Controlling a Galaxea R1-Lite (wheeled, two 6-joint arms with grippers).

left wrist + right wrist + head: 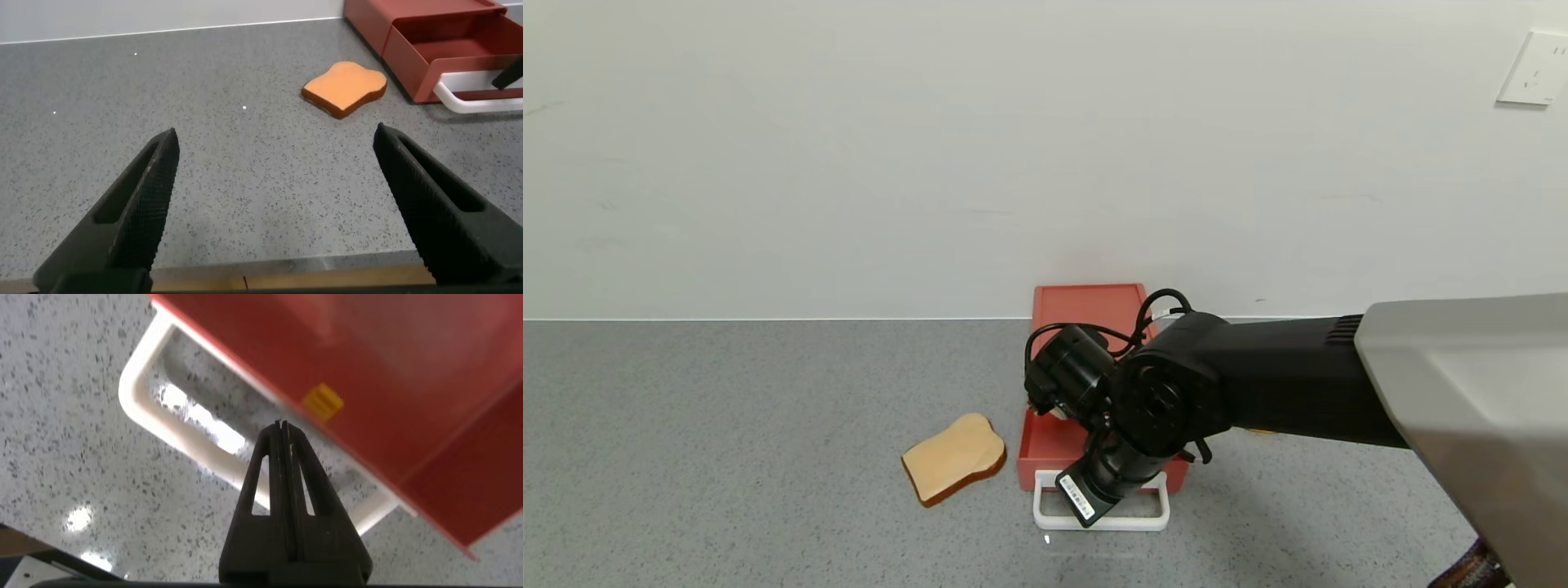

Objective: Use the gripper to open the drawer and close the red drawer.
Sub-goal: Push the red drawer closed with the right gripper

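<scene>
Drawer (1045,441) part-way out of red box (1086,306), near bench (727,425) back wall, bread (953,467) just beside it. Right gripper (281,429) inside white loop handle (1045,510), fingers pressed together, holding nothing. Left gripper (274,204) idle well apart, fingers wide. Judgement: tray light, rigid plastic, slides easily; box may skid when pushed. Handle stiff: hook loop to pull, press drawer front to close.
</scene>
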